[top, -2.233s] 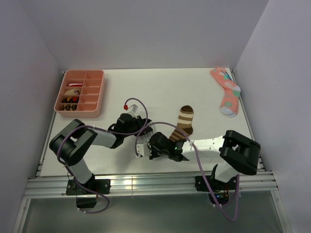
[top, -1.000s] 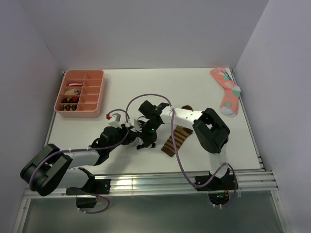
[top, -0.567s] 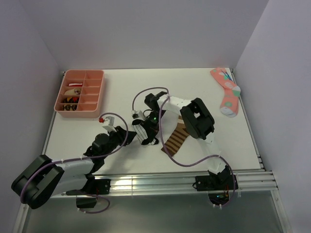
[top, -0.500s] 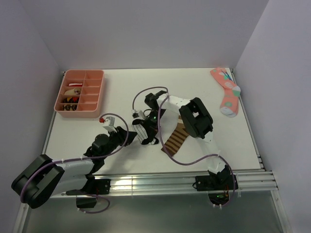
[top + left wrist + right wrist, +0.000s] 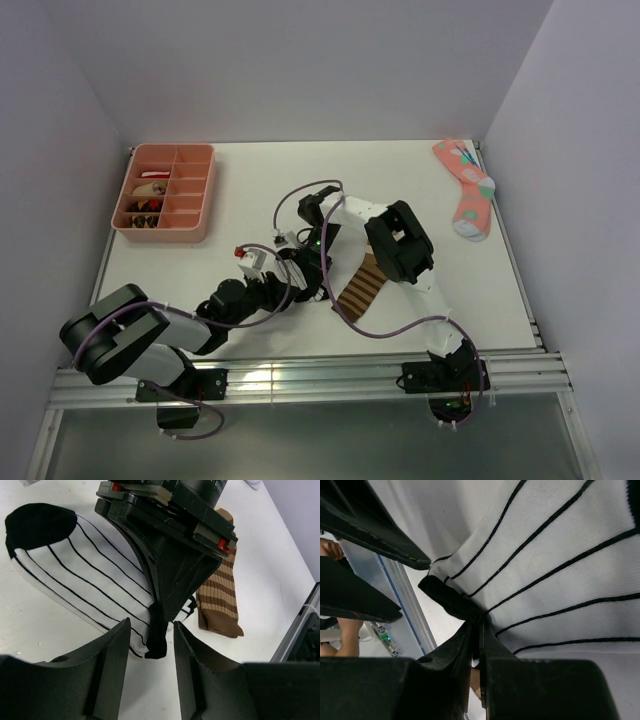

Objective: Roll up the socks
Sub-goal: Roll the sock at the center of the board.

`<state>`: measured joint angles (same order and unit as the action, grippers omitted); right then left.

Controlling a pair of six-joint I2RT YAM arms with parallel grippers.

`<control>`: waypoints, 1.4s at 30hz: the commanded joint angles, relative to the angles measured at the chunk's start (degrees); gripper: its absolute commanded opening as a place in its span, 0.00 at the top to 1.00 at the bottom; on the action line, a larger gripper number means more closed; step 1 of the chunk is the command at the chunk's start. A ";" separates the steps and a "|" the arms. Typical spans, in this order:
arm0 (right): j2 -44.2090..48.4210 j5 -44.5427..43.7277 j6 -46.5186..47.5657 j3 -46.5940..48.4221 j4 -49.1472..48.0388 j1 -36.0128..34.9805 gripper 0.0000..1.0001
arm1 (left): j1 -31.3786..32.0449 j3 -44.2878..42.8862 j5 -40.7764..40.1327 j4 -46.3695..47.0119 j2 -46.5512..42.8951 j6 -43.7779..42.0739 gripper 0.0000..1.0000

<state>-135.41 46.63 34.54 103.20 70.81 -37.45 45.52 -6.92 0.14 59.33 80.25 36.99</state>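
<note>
Top external: tray [image 5: 209, 190] holds small items [image 5: 147, 206]; right gripper [image 5: 479, 630] pinches white sock [image 5: 75, 570].

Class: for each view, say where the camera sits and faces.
Top: above, behind left arm and right arm, both shown; faces table.
Left wrist: on left claw, faces white striped sock; own fingers show.
Right wrist: on right claw, close on that sock's cuff; own shut fingers show.
Shared: both wrist views show that sock.
</note>
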 commanded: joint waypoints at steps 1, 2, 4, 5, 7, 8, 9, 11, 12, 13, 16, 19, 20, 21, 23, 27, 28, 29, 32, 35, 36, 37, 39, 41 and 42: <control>-1.34 -0.75 -0.09 2.18 2.49 0.01 0.92 | 1.06 -1.87 0.12 6.23 2.63 -2.62 0.54; -1.69 -0.84 -0.27 2.27 2.67 0.01 0.91 | 1.24 -2.65 0.12 5.80 3.24 -3.15 0.54; -1.96 -0.84 -0.18 2.36 2.93 -0.08 0.92 | 1.85 -3.45 0.12 5.36 5.00 -3.77 0.53; -2.13 -0.75 -0.35 2.36 2.93 0.01 0.91 | 2.12 -4.15 0.12 5.27 5.62 -4.12 0.53; -2.31 -0.84 -0.35 2.62 3.46 -0.08 0.91 | 2.91 -4.68 0.12 4.92 6.76 -4.74 0.52; -2.57 -0.84 -0.44 2.71 3.46 0.01 0.91 | 3.08 -4.94 0.12 4.92 6.94 -4.91 0.52; -2.66 -1.01 -0.62 2.97 3.55 0.01 0.91 | 3.35 -4.95 0.12 5.35 7.29 -5.09 0.52; -2.92 -1.45 -0.79 3.15 3.64 0.01 0.91 | 3.61 -5.03 0.12 5.27 7.38 -5.26 0.51; -3.10 -1.54 -0.97 3.24 3.72 0.01 0.91 | 3.61 -5.21 0.12 5.01 7.47 -5.44 0.50; -3.27 -1.54 -1.06 3.33 3.64 0.01 0.91 | 3.70 -5.47 0.12 3.70 7.47 -5.61 0.50; -3.54 -1.72 -1.50 3.68 3.64 0.01 0.91 | 4.32 -6.00 -1.53 1.41 7.47 -6.41 0.50; -4.07 -1.54 -1.67 4.03 3.99 0.01 0.91 | 4.84 -6.00 -2.60 -0.26 7.12 -6.76 0.50; -4.24 -1.54 -1.76 4.12 4.16 0.01 0.91 | 4.93 -6.18 -3.13 -0.88 7.12 -7.02 0.50; -4.33 -1.28 -1.59 4.29 4.34 0.01 0.91 | 5.11 -6.35 -3.48 -1.49 7.20 -7.20 0.50; -4.42 -1.02 -1.59 4.38 4.60 -0.08 0.91 | 5.55 -6.53 -4.88 -2.55 7.38 -7.55 0.50; -4.60 -0.84 -1.50 4.82 5.13 0.01 0.91 | 6.25 -6.09 -5.94 -2.64 8.17 -7.37 0.51; -4.68 -0.93 -1.32 4.82 5.13 0.01 0.91 | 6.34 -6.00 -6.03 -2.47 8.26 -7.37 0.51; -4.60 -0.93 -1.32 4.73 5.13 -0.08 0.91 | 6.43 -6.18 -6.29 -2.81 8.78 -7.29 0.51; -4.77 -0.75 -1.59 4.82 5.04 0.01 0.91 | 6.78 -6.35 -6.47 -2.91 9.57 -7.29 0.51; -4.86 -0.75 -1.59 4.82 5.04 0.10 0.91 | 7.30 -6.44 -7.44 -3.34 9.84 -7.02 0.52; -4.86 -0.75 -1.59 4.73 5.04 0.10 0.91 | 7.39 -6.35 -7.70 -3.17 9.75 -6.76 0.52; -4.86 -0.84 -1.59 4.73 5.04 0.10 0.91 | 7.39 -6.01 -8.31 -3.08 9.58 -6.50 0.55; -4.77 -0.84 -1.67 4.38 4.70 0.10 0.91 | 7.39 -6.18 -8.40 -3.52 9.31 -5.97 0.59; -4.51 -0.67 -2.02 3.68 4.25 0.01 0.90 | 7.48 -7.14 -9.19 -5.36 9.66 -5.53 0.69; -4.33 -0.49 -2.03 3.42 3.91 0.01 0.90 | 7.65 -7.23 -9.46 -5.63 9.84 -5.35 0.72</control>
<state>-139.11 47.03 32.42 106.56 75.85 -37.45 52.60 -12.67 -7.60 55.27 89.49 31.18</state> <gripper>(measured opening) 0.127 0.298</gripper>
